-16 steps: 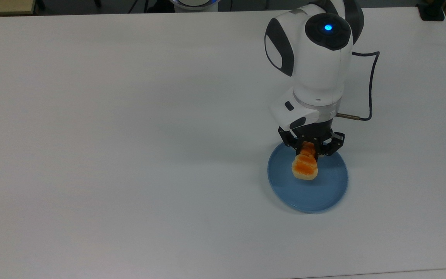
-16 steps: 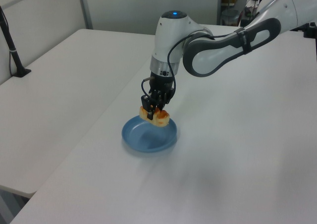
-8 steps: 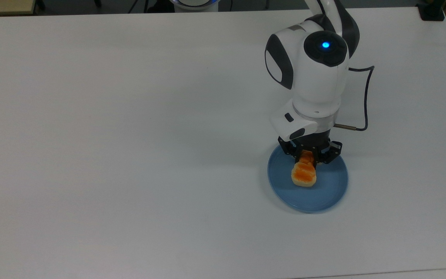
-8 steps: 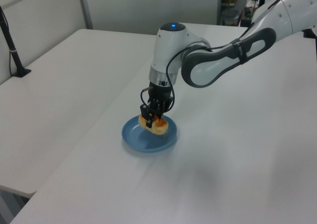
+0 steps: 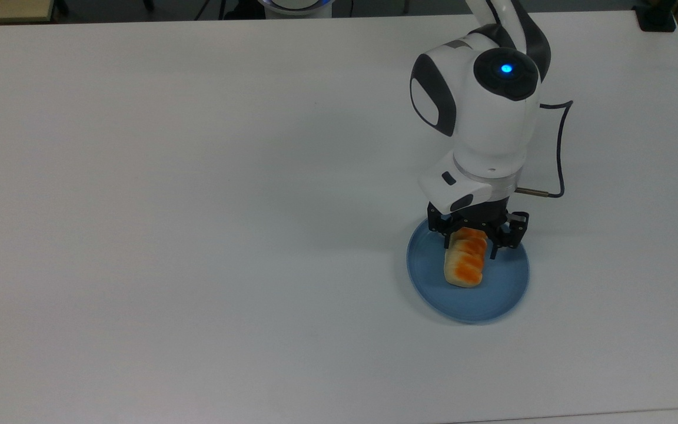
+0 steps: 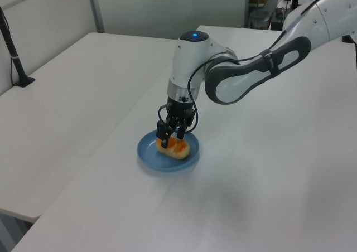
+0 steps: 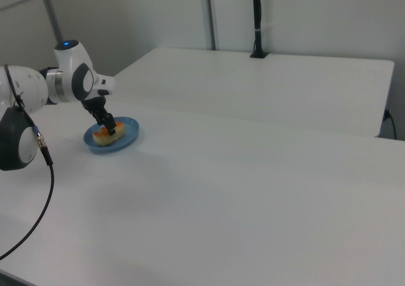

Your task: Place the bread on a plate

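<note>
Orange-topped bread (image 5: 465, 264): now lying flat on the blue plate (image 5: 492, 300), lowered from half a second ago. Claw (image 5: 475, 240): you are seeing its fingers parting, straddling the loaf's far end, releasing. Placement looking essentially done; retreat remaining.

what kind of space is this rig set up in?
Probably a robotics lab or office workspace: a robot arm mounted at plain white tables, partition panels behind, and toy props, the bread on a plate.
</note>
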`<state>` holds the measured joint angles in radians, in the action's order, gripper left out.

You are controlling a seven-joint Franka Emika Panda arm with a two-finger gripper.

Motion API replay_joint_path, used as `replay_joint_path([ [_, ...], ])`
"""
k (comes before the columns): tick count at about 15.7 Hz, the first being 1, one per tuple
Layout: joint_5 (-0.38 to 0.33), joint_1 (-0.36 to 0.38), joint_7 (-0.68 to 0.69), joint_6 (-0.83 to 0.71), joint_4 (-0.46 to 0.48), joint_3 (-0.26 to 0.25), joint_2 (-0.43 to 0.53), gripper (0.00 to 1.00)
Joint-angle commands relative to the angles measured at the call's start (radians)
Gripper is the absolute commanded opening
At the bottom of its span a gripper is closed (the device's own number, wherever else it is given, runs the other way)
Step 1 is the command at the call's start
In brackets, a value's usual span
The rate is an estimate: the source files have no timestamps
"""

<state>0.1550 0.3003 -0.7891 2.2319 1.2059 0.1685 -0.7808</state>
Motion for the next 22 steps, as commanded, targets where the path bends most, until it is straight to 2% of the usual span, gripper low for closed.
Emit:
replay_joint_path([
  [1, 0.029, 0.013, -0.039, 0.003, -0.020, -0.007, -0.006, 1.00],
  [3, 0.026, 0.008, -0.041, -0.006, -0.019, -0.007, 0.005, 1.00],
  [7, -0.003, -0.062, -0.039, -0.113, 0.017, -0.001, 0.133, 1.00],
  [11, -0.098, -0.134, 0.005, -0.361, 0.052, -0.003, 0.309, 1.00],
  [16, -0.129, -0.254, 0.256, -0.700, 0.078, -0.003, 0.518, 1.00],
  [18, -0.129, -0.312, 0.371, -0.754, 0.122, -0.003, 0.601, 1.00],
  [22, -0.130, -0.452, 0.630, -0.758, 0.233, -0.003, 0.735, 1.00],
])
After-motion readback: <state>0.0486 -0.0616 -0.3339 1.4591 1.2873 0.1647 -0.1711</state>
